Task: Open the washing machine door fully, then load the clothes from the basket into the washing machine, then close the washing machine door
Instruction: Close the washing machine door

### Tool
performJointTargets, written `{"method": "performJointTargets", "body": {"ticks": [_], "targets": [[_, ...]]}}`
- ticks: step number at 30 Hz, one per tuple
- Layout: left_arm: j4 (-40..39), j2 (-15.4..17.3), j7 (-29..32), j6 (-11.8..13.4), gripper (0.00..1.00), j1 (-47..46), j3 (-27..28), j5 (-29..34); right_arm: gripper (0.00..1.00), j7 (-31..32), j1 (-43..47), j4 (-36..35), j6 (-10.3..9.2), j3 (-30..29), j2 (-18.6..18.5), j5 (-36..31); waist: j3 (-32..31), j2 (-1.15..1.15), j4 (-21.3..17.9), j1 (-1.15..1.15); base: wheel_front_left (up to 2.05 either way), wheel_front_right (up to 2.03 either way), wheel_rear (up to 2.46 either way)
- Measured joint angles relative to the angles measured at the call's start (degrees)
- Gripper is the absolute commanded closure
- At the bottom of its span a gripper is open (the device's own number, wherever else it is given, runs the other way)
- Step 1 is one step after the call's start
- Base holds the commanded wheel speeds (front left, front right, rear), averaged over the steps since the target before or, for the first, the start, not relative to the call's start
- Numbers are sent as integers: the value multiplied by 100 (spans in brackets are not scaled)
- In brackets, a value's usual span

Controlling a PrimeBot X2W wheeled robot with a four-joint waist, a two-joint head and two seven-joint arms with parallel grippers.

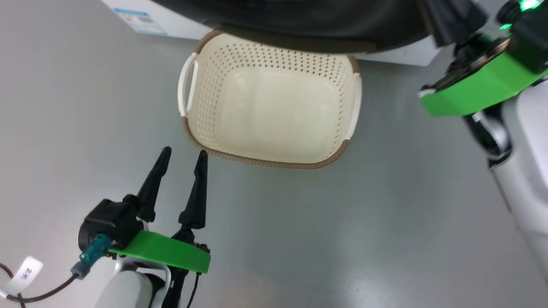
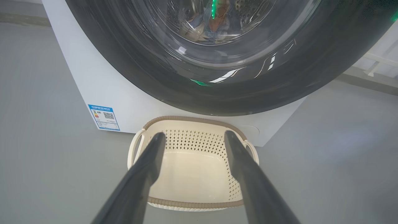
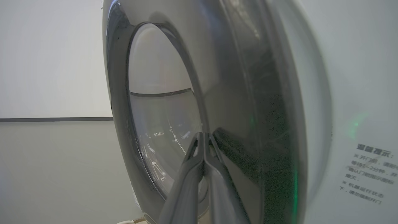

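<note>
the washing machine door [image 2: 217,90] lay shut, or very nearly so, against the front of the washing machine [image 2: 93,74]; whether it was latched could not be told. through its bulging glass window the clothes [image 2: 214,25] showed inside the drum as a bundle of light blue and orange-brown fabric. in the right wrist view the door [image 3: 236,93] was seen edge-on, its glossy black ring close against the white front [image 3: 357,77], which carried a few lines of grey printed text [image 3: 368,174].

the right fingers [image 3: 186,189] were pressed together with nothing between them. their tips were at the black ring just beside the glass, and whether they touched it could not be told. in the head view the right arm [image 1: 530,135] rose at the upper right, its green plate [image 1: 476,90] beside the door's lower edge [image 1: 296,27].

directly below the door the basket [image 1: 264,162] stood upright on the grey floor [image 1: 344,243], its far rim tucked under the door's overhang and close to the machine's base [image 1: 182,27]. its bare cream bottom showed.

the left fingers [image 1: 152,186] were spread apart and held nothing. they hung over the floor just beside the basket's near left corner, tips pointing toward it and clear of the rim. in the left wrist view these fingers [image 2: 140,180] framed the basket [image 2: 192,119]. a blue label sticker [image 2: 104,117] sat low on the machine's front, to the left of the basket.
</note>
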Motion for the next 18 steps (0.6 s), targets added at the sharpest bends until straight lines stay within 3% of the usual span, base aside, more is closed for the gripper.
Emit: {"method": "performJointTargets", "body": {"ticks": [9,18], "targets": [[-131,-3,0,57,0,-66,-247,-133,100,0,-578,291,1,-222,-388,-52,302,0,375,0,0,0,0],[-170,-16,0,109,0,-70,-288,-152,100,-8,-855,500,52,-441,-519,-142,442,0,630,0,0,0,0]]}}
